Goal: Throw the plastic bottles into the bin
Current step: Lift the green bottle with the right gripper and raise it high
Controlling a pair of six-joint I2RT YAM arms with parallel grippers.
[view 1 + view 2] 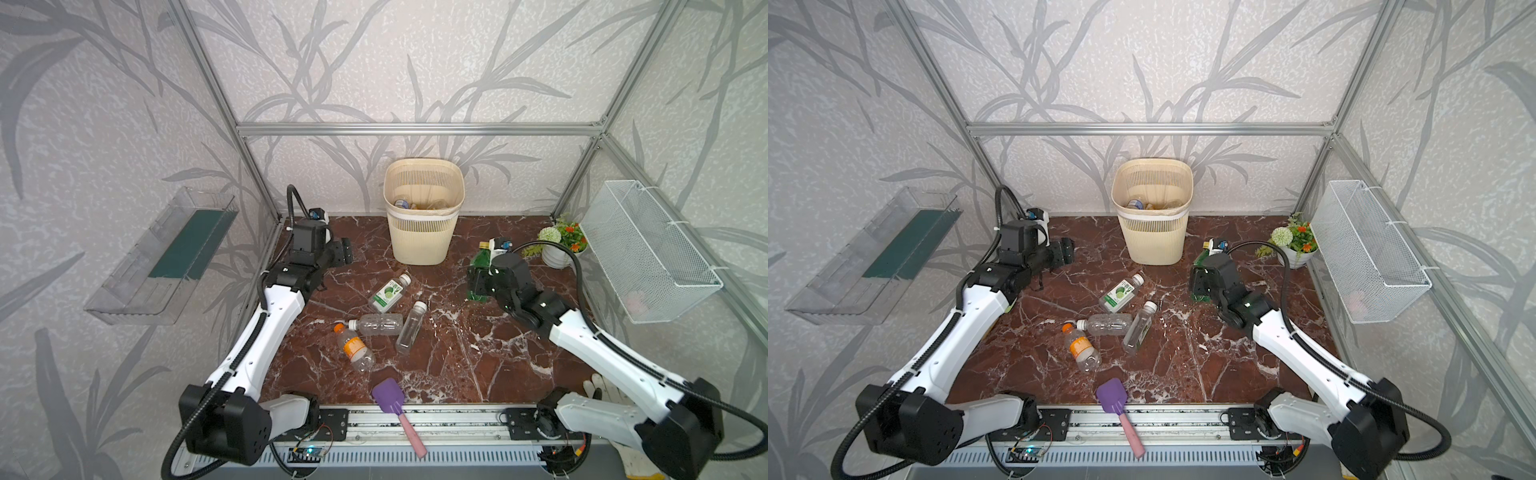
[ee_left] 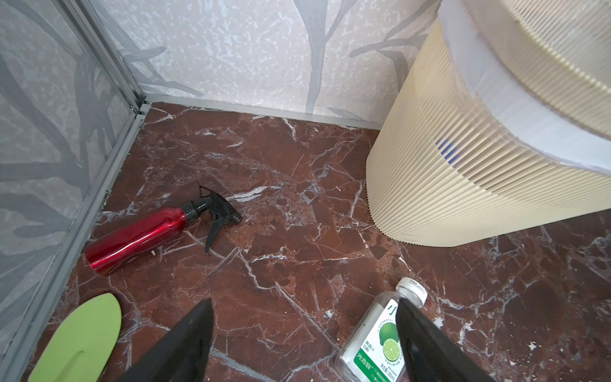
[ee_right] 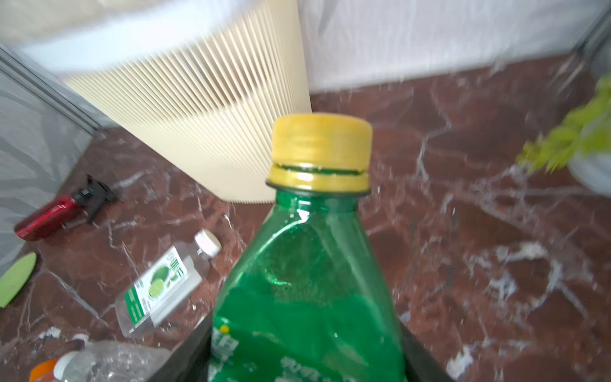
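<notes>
The cream slatted bin (image 1: 423, 232) stands at the back middle, with a few bottles (image 1: 415, 203) inside. My right gripper (image 1: 478, 282) is shut on the body of a green bottle (image 3: 307, 281) with a yellow cap, held off the floor to the right of the bin. My left gripper (image 2: 304, 304) hangs open and empty left of the bin, above bare floor. Lying mid-floor are a lime-label bottle (image 1: 388, 293), a crumpled clear bottle (image 1: 376, 324), an orange-cap bottle (image 1: 355, 348) and a slim clear bottle (image 1: 410, 322).
A red spray bottle (image 2: 139, 236) and a flat green piece (image 2: 82, 340) lie by the left wall. A purple scoop (image 1: 388, 397) rests at the front edge. A flower pot (image 1: 557, 245) stands at the back right, below a wire basket (image 1: 648, 253). A clear tray (image 1: 162, 257) hangs on the left wall.
</notes>
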